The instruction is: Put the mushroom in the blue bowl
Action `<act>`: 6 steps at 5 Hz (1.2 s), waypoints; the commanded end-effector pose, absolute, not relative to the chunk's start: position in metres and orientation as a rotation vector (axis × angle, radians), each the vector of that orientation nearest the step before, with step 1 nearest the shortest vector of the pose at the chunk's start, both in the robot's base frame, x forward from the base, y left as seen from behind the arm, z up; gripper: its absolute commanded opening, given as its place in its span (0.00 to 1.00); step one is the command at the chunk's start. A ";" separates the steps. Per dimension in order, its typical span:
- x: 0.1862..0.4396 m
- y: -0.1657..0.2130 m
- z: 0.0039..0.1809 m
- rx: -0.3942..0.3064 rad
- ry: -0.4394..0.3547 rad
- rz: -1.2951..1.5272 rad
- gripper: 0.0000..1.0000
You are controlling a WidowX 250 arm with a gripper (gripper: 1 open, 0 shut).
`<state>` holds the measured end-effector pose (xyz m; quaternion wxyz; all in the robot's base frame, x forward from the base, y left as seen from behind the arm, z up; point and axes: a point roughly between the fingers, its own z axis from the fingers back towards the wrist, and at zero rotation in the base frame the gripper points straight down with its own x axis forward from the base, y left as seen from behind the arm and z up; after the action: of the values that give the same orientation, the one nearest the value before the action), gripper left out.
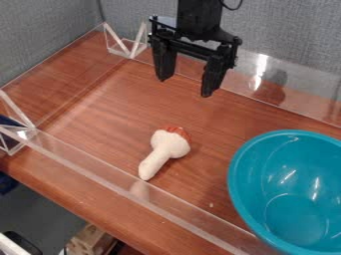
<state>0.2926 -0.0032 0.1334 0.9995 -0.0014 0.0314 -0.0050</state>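
The mushroom point(166, 152) lies on its side on the wooden table, cream stem pointing toward the front left, cap with an orange-red patch toward the back right. The blue bowl point(262, 179) sits at the front right, teal and glossy, with nothing inside it. My gripper point(188, 79) hangs above the table at the back, well behind and above the mushroom. Its black fingers point(209, 76) are spread apart, open, with nothing between them.
Clear acrylic walls point(94, 174) fence the wooden tabletop point(107, 110) along the front, left and back edges. White wire brackets point(127, 42) stand at the back left corner, and another bracket point(14, 129) at the left.
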 end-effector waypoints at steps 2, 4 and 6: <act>0.285 0.005 0.108 0.000 0.081 -0.118 1.00; 0.278 0.013 0.072 -0.007 0.079 -0.223 1.00; 0.279 0.020 0.042 -0.010 0.097 -0.259 1.00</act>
<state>0.2759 0.0203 0.0364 0.9903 -0.0064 0.0604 -0.1248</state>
